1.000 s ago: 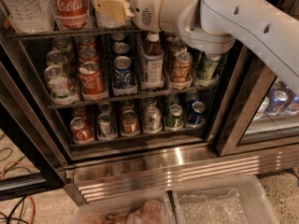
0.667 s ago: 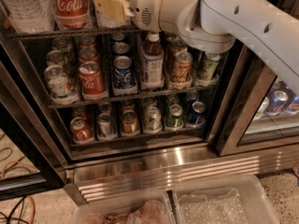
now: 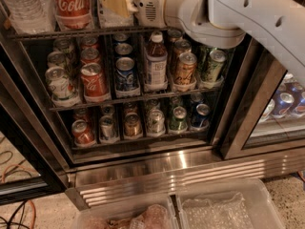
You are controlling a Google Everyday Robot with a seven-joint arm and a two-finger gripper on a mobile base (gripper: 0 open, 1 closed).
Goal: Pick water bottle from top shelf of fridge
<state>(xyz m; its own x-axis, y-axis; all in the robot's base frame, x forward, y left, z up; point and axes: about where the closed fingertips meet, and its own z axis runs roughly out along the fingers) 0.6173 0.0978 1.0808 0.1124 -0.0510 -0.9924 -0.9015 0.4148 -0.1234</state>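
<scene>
The fridge stands open, with a steel frame and a dark inside. On its top shelf, at the upper edge of the camera view, a clear ribbed water bottle stands at the far left. A red Coca-Cola bottle is next to it. A second clear bottle stands right of the cola. My gripper, on the white arm coming in from the upper right, is at this second clear bottle and covers most of it. The bottles' tops are out of view.
Two lower wire racks hold several cans and a white-capped bottle of brown drink. A shut glass door at the right has cans behind it. Two clear plastic bins sit below the ribbed base panel. Cables lie at the lower left.
</scene>
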